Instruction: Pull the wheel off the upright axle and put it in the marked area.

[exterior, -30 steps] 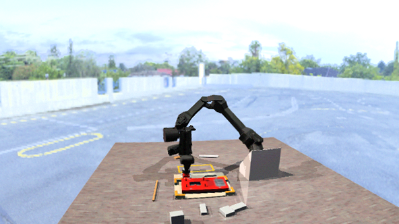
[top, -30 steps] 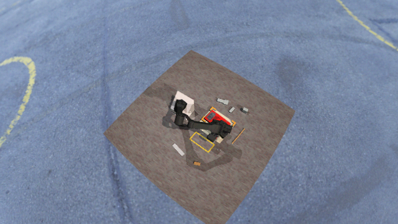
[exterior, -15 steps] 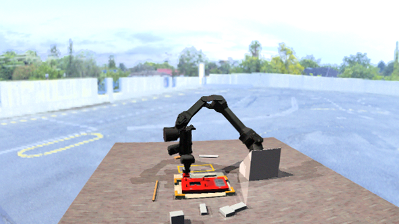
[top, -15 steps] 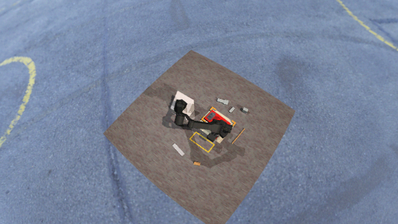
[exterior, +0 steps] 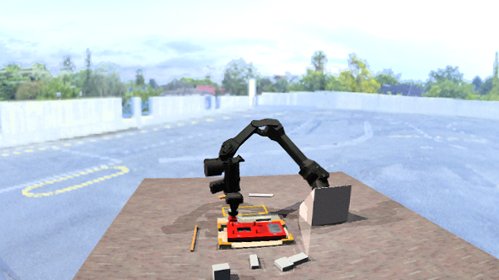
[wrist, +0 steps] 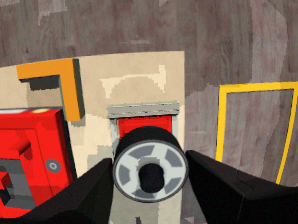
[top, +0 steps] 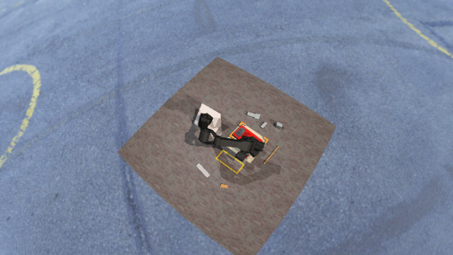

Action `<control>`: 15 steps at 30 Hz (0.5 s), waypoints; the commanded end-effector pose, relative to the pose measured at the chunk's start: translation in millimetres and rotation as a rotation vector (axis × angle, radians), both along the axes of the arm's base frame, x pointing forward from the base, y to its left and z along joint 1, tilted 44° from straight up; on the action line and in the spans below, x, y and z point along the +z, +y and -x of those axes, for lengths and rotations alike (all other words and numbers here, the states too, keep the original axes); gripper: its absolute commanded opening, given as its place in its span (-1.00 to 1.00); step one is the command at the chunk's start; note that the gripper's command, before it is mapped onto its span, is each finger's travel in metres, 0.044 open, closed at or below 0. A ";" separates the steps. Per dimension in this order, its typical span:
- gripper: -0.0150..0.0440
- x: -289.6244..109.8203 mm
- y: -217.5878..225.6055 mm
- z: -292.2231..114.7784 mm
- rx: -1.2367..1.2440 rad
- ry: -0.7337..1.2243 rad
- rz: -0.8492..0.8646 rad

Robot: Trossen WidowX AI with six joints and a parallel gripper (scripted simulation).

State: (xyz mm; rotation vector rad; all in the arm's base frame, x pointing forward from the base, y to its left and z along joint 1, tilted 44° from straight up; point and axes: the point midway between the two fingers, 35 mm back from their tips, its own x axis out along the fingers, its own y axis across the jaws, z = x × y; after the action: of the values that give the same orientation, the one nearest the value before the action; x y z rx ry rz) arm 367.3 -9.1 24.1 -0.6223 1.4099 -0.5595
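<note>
Gripper [wrist: 150, 175] pinches the wheel [wrist: 149, 167] at bottom middle of wrist view, on both sides, so it can lift straight up. Yellow marked area [wrist: 226, 116] waits w/ room at right.
</note>
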 end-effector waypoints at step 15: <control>-0.49 7.5 7.6 -0.5 0.006 -0.005 0.000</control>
State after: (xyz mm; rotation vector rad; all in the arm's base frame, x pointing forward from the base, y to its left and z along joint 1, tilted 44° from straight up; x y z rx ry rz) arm 366.6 -5.0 27.6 -0.6281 1.4120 -0.5570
